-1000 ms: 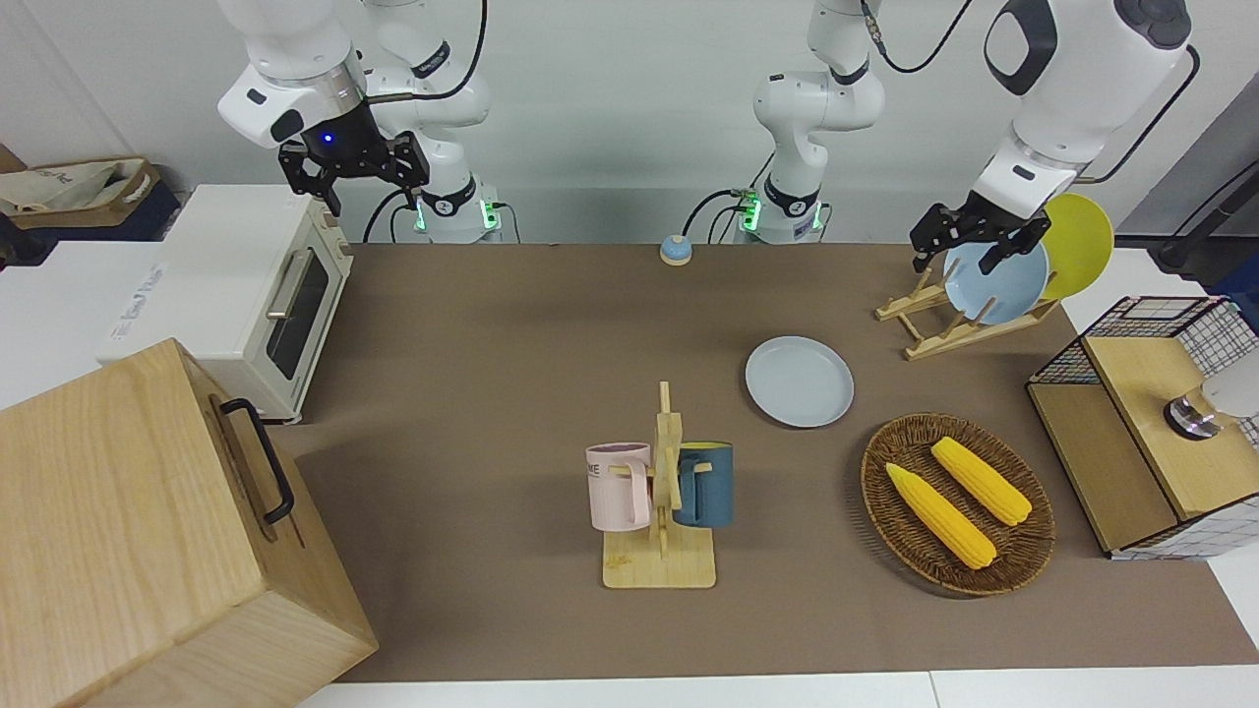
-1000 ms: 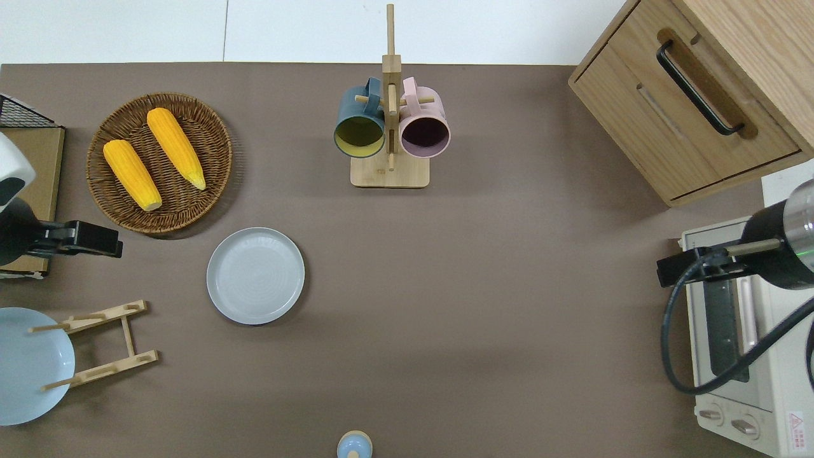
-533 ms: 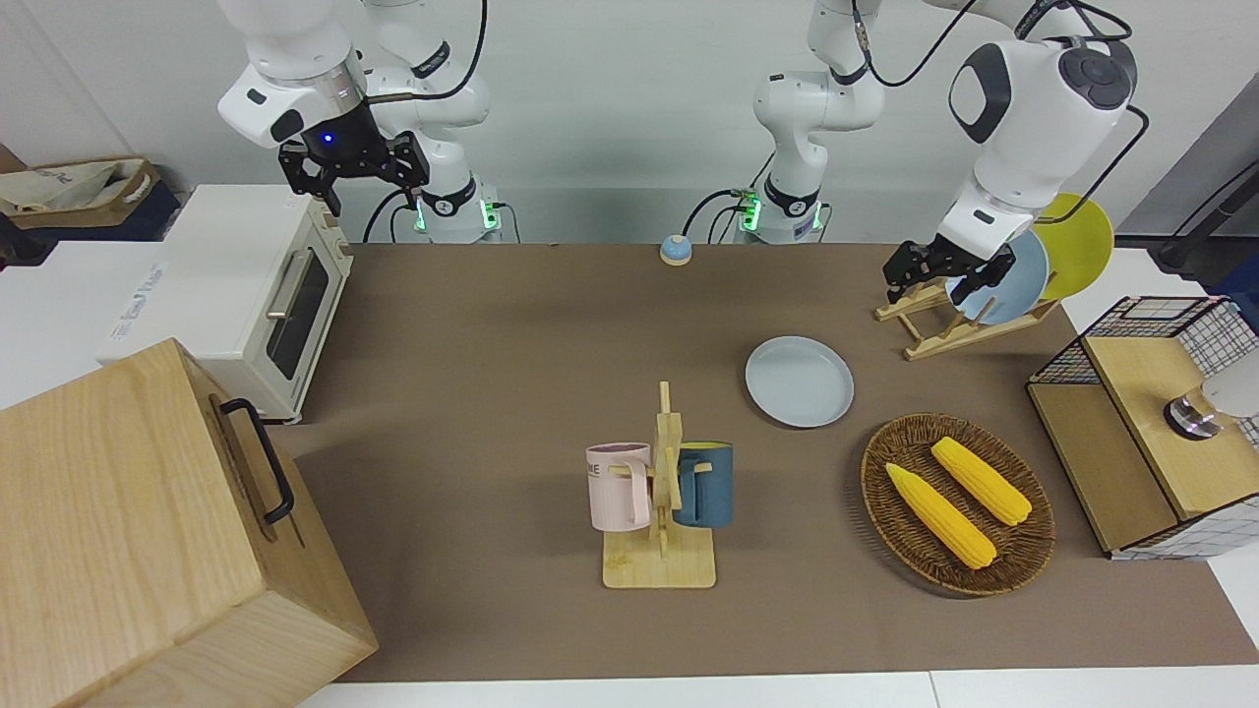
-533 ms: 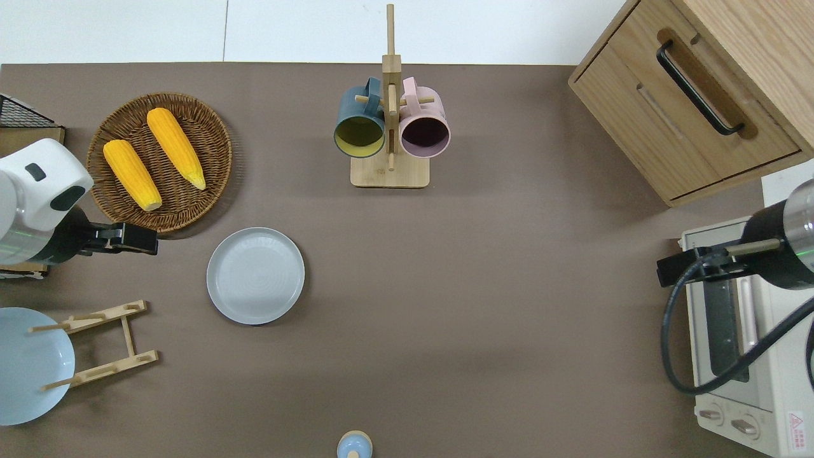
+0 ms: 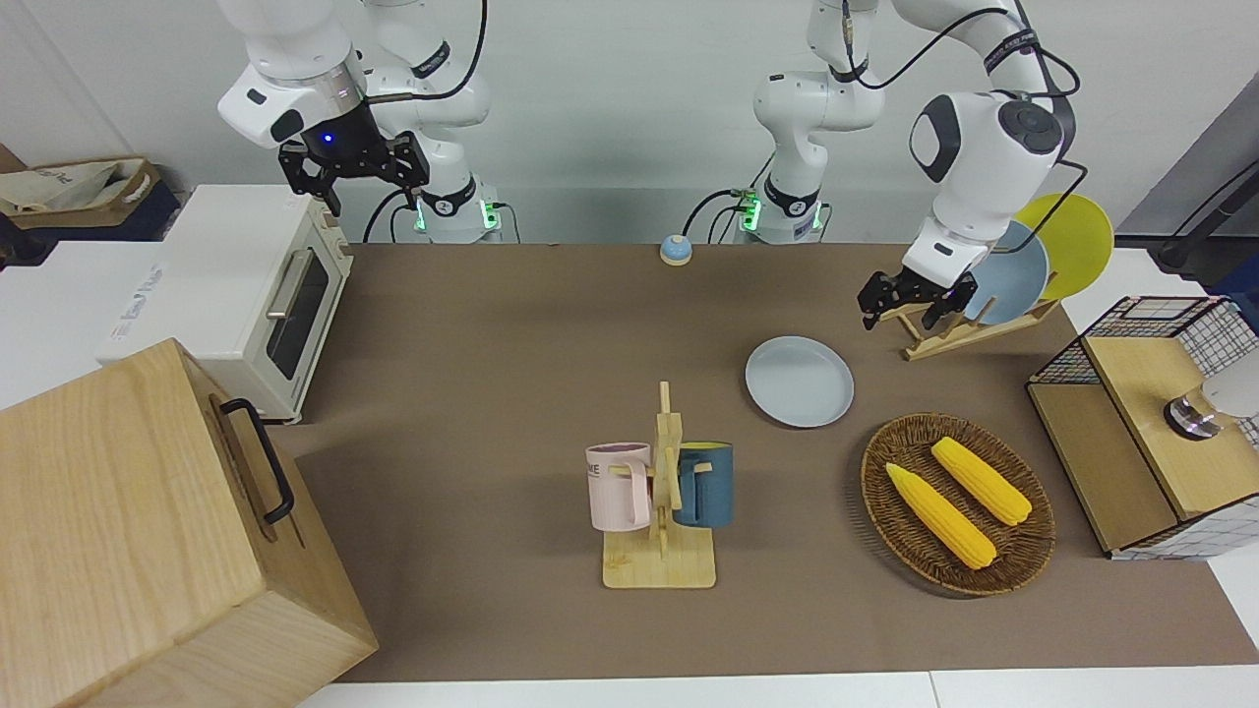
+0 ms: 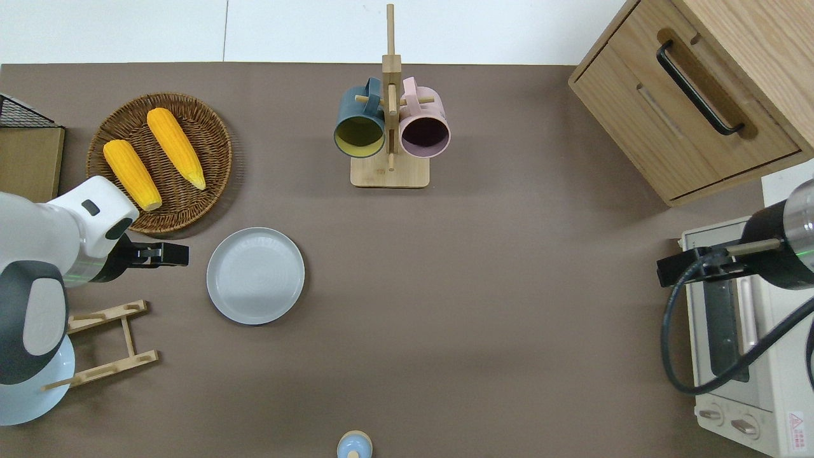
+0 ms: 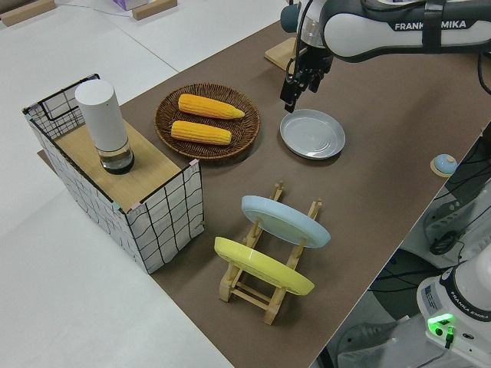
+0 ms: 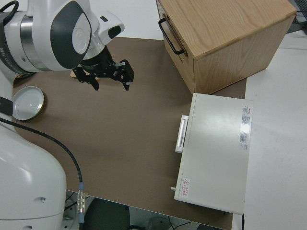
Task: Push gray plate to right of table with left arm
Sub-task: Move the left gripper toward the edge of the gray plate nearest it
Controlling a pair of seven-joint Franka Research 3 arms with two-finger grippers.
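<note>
Between the wicker basket [image 6: 216, 137] of corn and the wooden plate rack [image 6: 121, 340], the left gripper [image 6: 170, 254] hangs over bare table [image 6: 477, 286] just beside the gray plate [image 6: 255, 275], not touching it; its jaws are parted. The plate lies flat toward the left arm's end. The right arm is parked, jaws spread.

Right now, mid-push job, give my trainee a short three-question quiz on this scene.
1. True or false: the left hand touches the gray plate.
2. What lies in the wicker basket?
3. Which mug hangs nearer the right arm's end of the table: A pink, B blue?

Key: 1 false, a gap shows. 2 two corn cobs. 3 A.
</note>
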